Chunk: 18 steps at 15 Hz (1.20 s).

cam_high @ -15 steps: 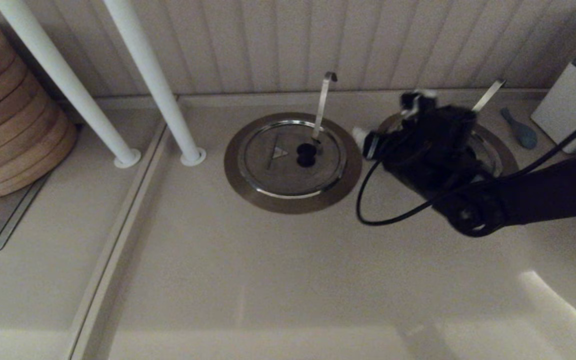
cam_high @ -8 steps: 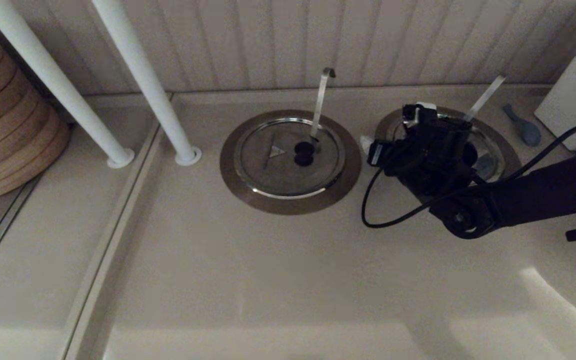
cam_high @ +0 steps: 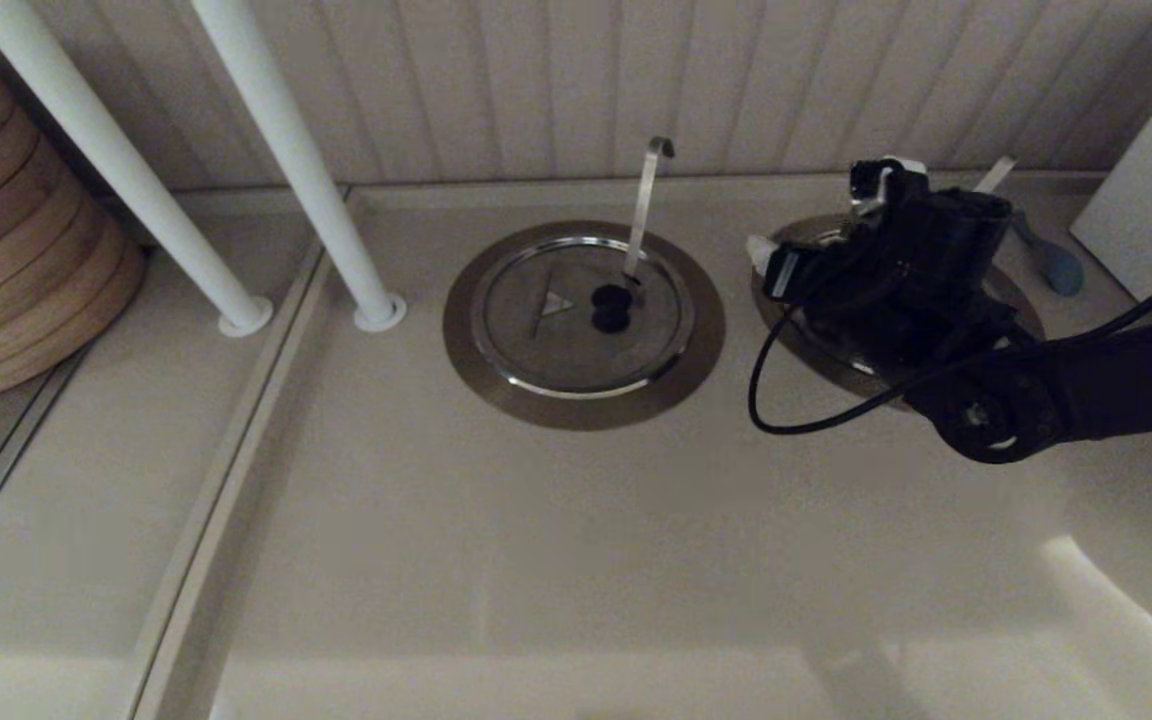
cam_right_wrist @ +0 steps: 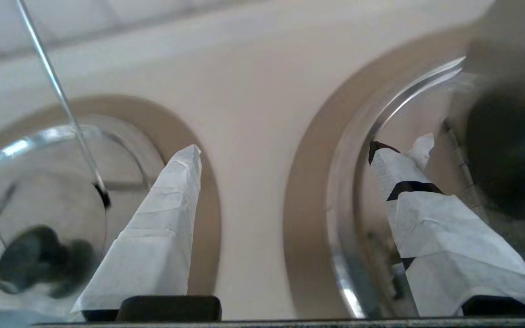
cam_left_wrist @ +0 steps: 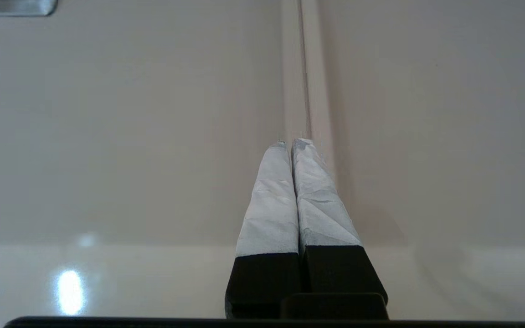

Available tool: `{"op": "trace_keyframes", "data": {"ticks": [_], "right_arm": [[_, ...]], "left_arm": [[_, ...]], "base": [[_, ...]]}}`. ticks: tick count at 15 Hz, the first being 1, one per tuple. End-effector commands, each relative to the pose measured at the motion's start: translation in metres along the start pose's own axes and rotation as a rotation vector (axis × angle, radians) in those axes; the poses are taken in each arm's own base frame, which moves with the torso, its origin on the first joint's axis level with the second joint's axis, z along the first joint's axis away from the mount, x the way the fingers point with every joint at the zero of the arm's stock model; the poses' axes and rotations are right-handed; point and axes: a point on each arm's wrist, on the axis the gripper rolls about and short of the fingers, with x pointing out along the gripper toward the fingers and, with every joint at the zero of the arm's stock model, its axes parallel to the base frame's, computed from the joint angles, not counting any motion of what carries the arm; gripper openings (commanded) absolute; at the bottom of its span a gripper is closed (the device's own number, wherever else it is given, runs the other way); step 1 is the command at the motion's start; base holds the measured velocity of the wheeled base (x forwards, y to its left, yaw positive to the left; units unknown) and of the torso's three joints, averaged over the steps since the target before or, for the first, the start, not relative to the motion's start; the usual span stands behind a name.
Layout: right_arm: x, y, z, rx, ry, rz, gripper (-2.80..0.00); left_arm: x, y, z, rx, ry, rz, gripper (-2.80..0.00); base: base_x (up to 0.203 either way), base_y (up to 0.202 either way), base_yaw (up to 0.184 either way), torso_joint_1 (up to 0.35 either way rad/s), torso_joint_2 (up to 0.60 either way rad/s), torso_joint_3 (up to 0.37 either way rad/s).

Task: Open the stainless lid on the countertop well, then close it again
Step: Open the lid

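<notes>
The stainless lid (cam_right_wrist: 426,114) sits in the countertop well at the right, inside its wide steel collar (cam_high: 1024,300) (cam_right_wrist: 308,182). In the head view my right arm covers most of it. Its straight flat-ended handle (cam_high: 994,172) sticks up behind the wrist. My right gripper (cam_high: 829,207) (cam_right_wrist: 285,152) is open and hangs low over the well's left edge. One finger (cam_right_wrist: 408,182) is over the lid, beside a blurred dark knob (cam_right_wrist: 508,150). The other finger (cam_right_wrist: 171,191) is over the counter toward the neighbouring well. My left gripper (cam_left_wrist: 290,145) is shut and empty over bare counter, out of the head view.
A similar lidded well (cam_high: 584,320) with a hook-tipped handle (cam_high: 648,200) lies to the left. Two white posts (cam_high: 286,160) and stacked bamboo steamers (cam_high: 16,250) stand further left. A blue-grey spoon (cam_high: 1046,258) and a white box (cam_high: 1146,220) sit at the back right. A black cable (cam_high: 766,400) loops from my wrist.
My right gripper has risen a little, and now covers more of the right well. The hook-handled lid has not moved.
</notes>
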Motion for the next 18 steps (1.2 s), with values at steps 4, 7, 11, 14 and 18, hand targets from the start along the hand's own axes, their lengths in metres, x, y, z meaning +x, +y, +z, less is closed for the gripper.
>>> {"op": "trace_keyframes", "data": {"ticks": [4,7,11,14,18], "right_arm": [[-0.029,0.002,0.047,0.024,-0.079,0.018,0.0],[-0.035,0.002,0.052,0.028,-0.086,0.025,0.0],[-0.043,0.015,0.048,0.034,-0.066,0.063,0.0],[-0.047,0.017,0.052,0.037,-0.073,0.071,0.0],[-0.053,0.012,0.064,0.021,-0.107,0.058,0.0]], "left_arm": [[0.0,0.0,0.0,0.0,0.0,0.0,-2.8],[0.0,0.0,0.0,0.0,-0.002,0.0,-2.8],[0.0,0.0,0.0,0.0,0.0,0.0,-2.8],[0.0,0.0,0.0,0.0,0.0,0.0,-2.8],[0.0,0.0,0.0,0.0,-0.001,0.0,-2.8]], "base": [[0.0,0.0,0.0,0.0,0.0,0.0],[0.0,0.0,0.0,0.0,0.0,0.0],[0.0,0.0,0.0,0.0,0.0,0.0],[0.0,0.0,0.0,0.0,0.0,0.0],[0.0,0.0,0.0,0.0,0.0,0.0]]}}
